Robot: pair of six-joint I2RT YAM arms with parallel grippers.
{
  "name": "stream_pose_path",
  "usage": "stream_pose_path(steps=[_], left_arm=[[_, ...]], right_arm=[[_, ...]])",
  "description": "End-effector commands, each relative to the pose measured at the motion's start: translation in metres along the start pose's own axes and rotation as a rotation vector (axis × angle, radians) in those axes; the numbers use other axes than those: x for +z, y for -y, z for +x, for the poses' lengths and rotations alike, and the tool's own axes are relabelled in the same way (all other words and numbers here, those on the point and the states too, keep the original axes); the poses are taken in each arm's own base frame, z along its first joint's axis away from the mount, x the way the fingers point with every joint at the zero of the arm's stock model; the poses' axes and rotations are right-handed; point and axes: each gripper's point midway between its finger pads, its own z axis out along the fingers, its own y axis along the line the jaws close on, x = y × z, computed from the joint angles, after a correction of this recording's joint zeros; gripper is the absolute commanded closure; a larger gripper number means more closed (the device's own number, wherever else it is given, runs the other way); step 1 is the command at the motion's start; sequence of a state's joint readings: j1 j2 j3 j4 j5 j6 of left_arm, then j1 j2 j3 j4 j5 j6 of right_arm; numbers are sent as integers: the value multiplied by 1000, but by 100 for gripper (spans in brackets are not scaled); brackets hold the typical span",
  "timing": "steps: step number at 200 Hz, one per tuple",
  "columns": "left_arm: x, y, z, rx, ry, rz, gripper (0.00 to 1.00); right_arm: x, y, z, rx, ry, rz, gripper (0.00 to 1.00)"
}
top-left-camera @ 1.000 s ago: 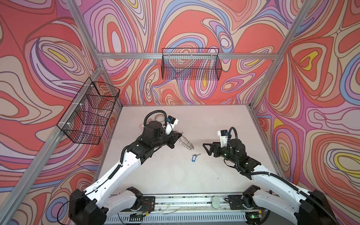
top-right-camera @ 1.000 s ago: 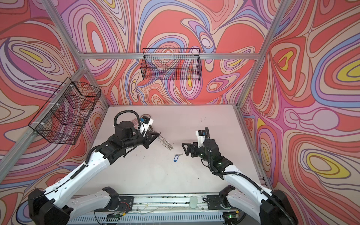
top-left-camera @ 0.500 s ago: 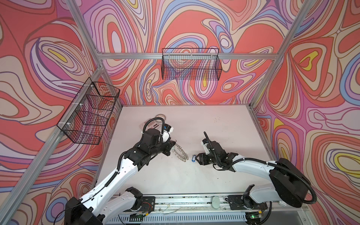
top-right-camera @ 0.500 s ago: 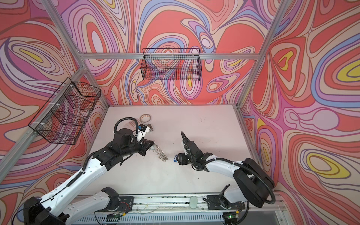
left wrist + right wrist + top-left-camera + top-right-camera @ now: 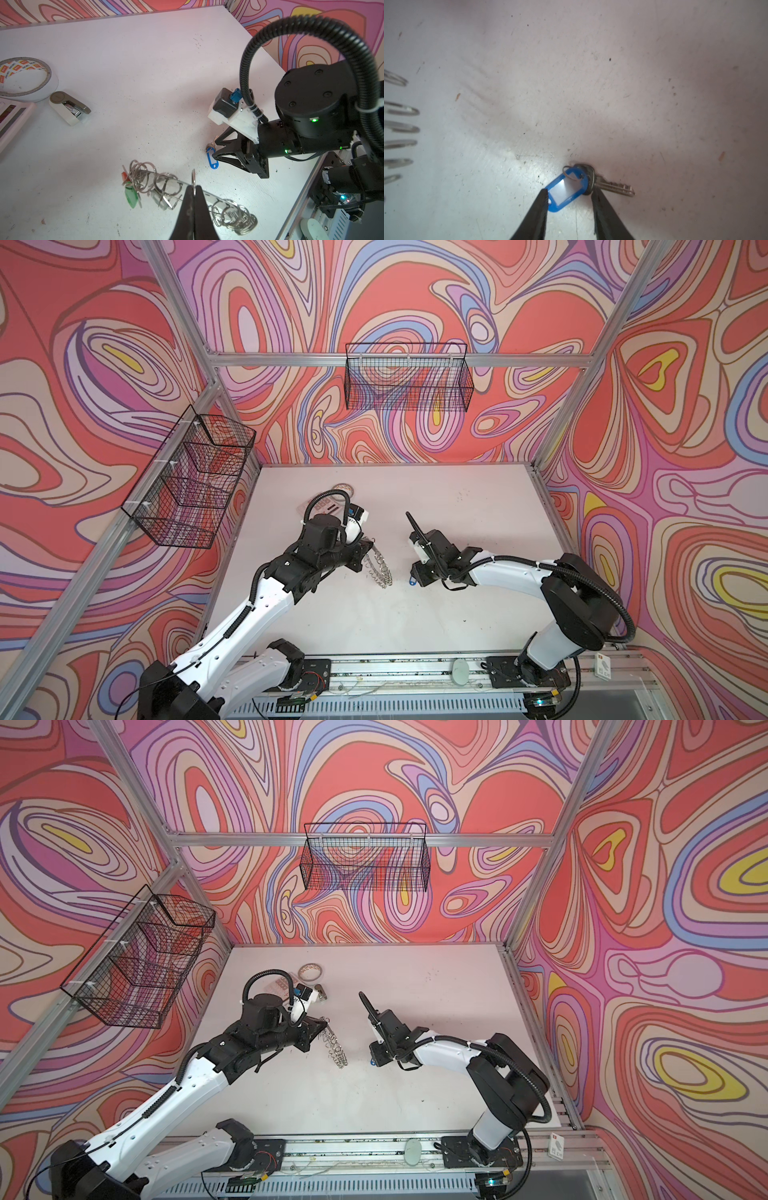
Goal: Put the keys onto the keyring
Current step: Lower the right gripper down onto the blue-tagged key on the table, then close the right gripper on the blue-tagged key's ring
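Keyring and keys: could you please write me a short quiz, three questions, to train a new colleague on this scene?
1. True or false: the jaws of the left gripper pinch the rim of the keyring.
2. Which key lies between the jaws of the right gripper? A red-tagged, B blue-tagged, C green-tagged.
3. Name the small office tool lying beside the tape roll.
Key: 1 true; 2 B, the blue-tagged key; 3 the stapler.
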State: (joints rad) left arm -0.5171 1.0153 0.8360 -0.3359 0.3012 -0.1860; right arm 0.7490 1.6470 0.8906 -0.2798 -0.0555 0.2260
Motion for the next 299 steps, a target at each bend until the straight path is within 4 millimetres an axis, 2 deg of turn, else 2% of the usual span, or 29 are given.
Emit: stream_pose_path(steps=[1,40,107,169,231,299], left_arm=[[-5,4,-12,10,33,18,100],[-5,4,-12,10,31,21,100],[-2,6,-10,1,20,39,100],[0,7,-10,-1,14,48,100],[1,8,-9,-3,5,57,100],[2,9,-7,-6,-3,64,100]], right_arm=[[5,4,7,-104,-71,43,64],[12,-1,2,-156,-96,26,65],[15,-1,-2,-178,-89,30,77],[15,0,-7,-183,-74,44,81],[13,-1,-11,-187,-66,45,78],[14,-8,-10,-189,-66,5,87]])
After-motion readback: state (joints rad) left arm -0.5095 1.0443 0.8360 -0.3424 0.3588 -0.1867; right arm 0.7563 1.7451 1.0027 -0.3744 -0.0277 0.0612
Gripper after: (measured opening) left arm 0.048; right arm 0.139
